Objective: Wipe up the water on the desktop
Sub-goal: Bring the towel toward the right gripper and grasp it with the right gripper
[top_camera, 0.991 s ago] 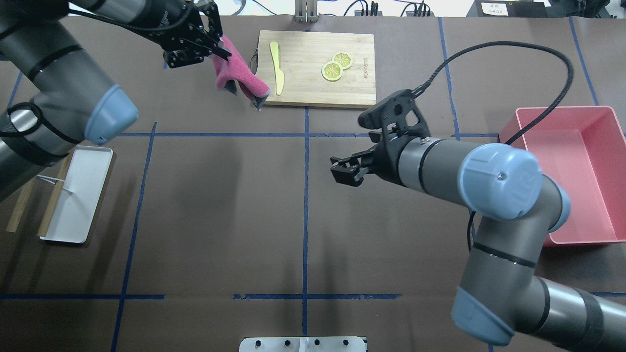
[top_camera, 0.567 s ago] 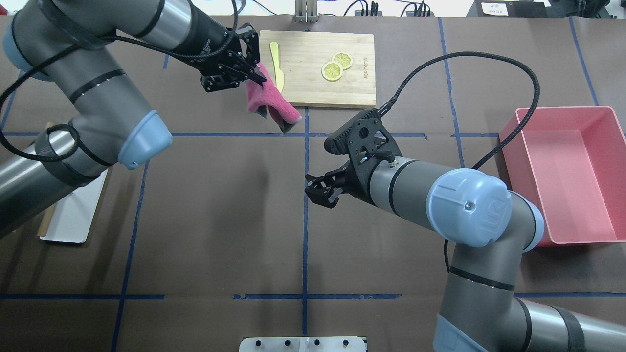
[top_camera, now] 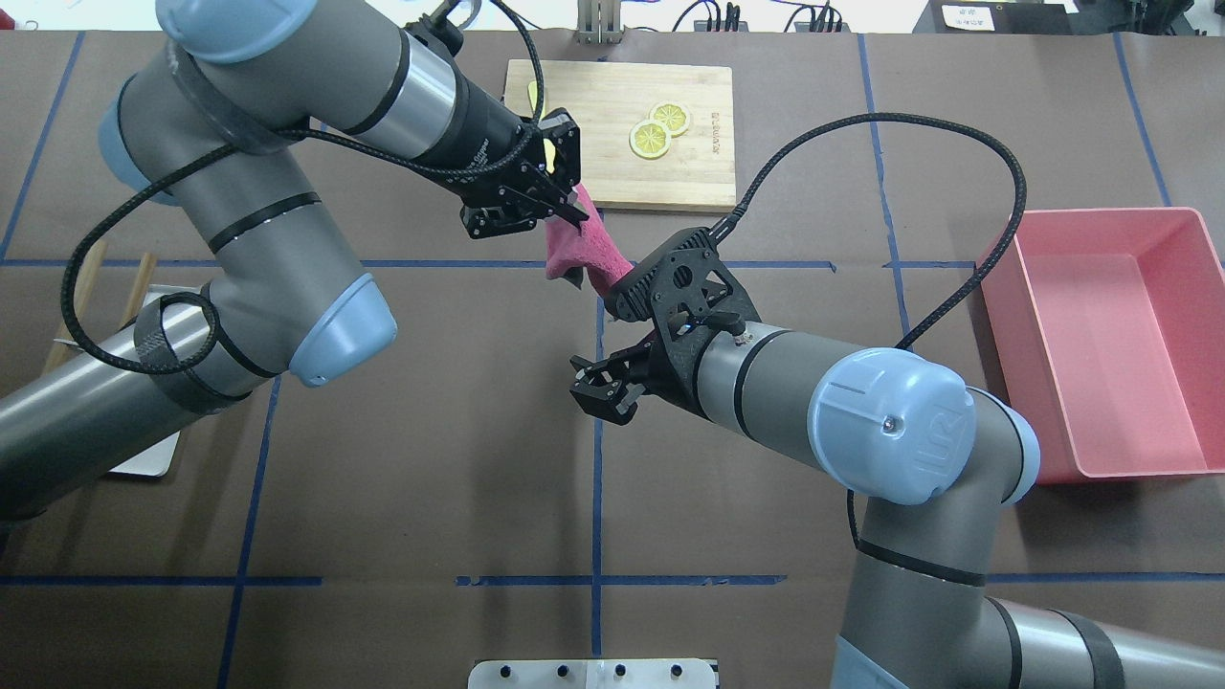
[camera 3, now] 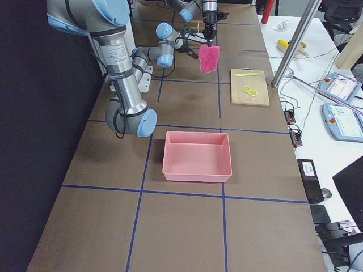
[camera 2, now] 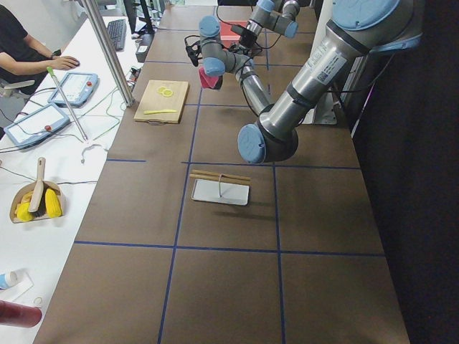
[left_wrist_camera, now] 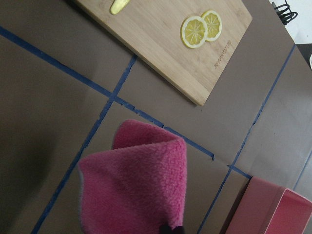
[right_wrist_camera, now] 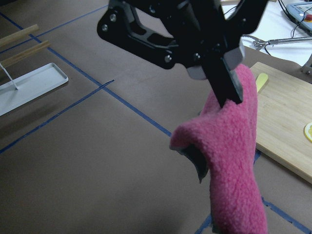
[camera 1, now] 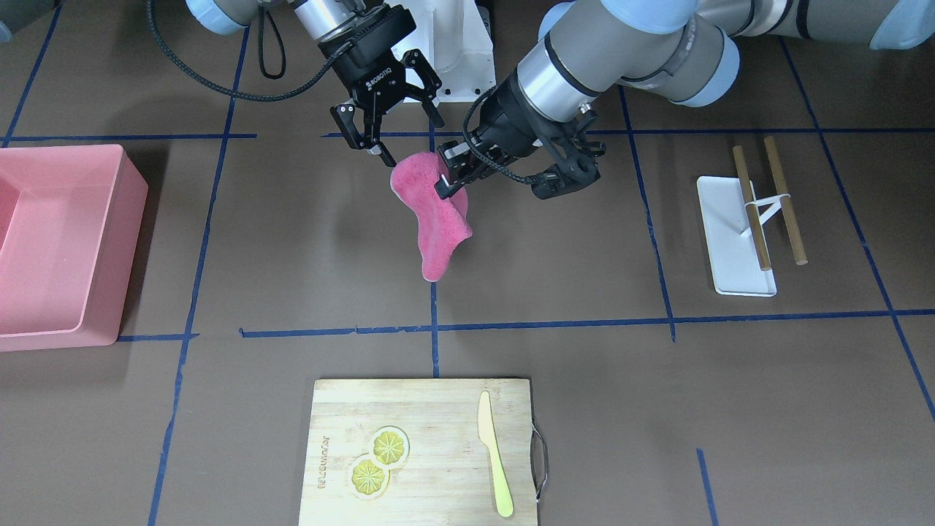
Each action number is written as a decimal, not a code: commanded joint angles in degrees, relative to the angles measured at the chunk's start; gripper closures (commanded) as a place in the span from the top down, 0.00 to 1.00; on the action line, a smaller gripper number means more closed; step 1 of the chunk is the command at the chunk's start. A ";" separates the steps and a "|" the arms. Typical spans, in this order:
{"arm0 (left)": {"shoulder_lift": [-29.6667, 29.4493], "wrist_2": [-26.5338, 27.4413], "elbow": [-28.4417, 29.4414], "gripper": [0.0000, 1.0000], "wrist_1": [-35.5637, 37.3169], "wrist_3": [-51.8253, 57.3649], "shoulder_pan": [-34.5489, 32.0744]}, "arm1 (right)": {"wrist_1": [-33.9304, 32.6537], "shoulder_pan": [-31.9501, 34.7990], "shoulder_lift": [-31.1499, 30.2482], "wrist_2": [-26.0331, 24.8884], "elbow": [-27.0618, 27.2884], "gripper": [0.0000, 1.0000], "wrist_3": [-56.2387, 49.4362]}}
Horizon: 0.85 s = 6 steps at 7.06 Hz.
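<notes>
1. The left end effector is pinched closed on the top corner of a pink cloth. The cloth hangs just above centre in the overhead view, below the board.
2. The right end effector sits just below the cloth in that frame, with its jaws spread and nothing between them.
3. The table is in every view. The cloth dangles over its middle and, in the side views, looks to be off the surface.
4. Progress, as I judge it: the cloth is in hand and over the middle of the table, but it is not pressed down. Passing it to the right end effector, lowering it and the wiping itself are left.
5. Hard to make out:
   - No water or wet patch shows on the matte brown table in any view, so the spot to wipe is unclear.
   - The cloth's lower end is cut off at the bottom of the right wrist view and hidden behind the right wrist in the overhead view.
   - In the front view one right finger lies close to the cloth's upper edge; I cannot tell whether it touches.
</notes>
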 commanded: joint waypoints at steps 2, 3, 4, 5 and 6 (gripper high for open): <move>0.73 -0.16 -0.15 0.00 0.04 0.05 0.51 | -0.02 0.05 -0.14 -1.03 0.04 0.99 0.00; 1.25 -0.24 -0.41 0.00 0.04 0.05 0.51 | -0.11 0.05 -0.23 -2.25 0.04 0.99 0.00; 1.08 -0.33 -0.50 0.00 0.04 0.05 0.51 | -0.20 -0.04 -0.49 -2.87 -0.04 0.99 0.00; 0.99 -0.33 -0.59 0.00 0.04 -0.04 0.60 | -0.11 -0.04 -0.49 -2.97 -0.22 0.99 0.00; 0.82 -0.51 -0.85 0.00 0.04 -0.12 0.60 | -0.20 -0.13 -0.49 -2.97 -0.39 0.99 0.00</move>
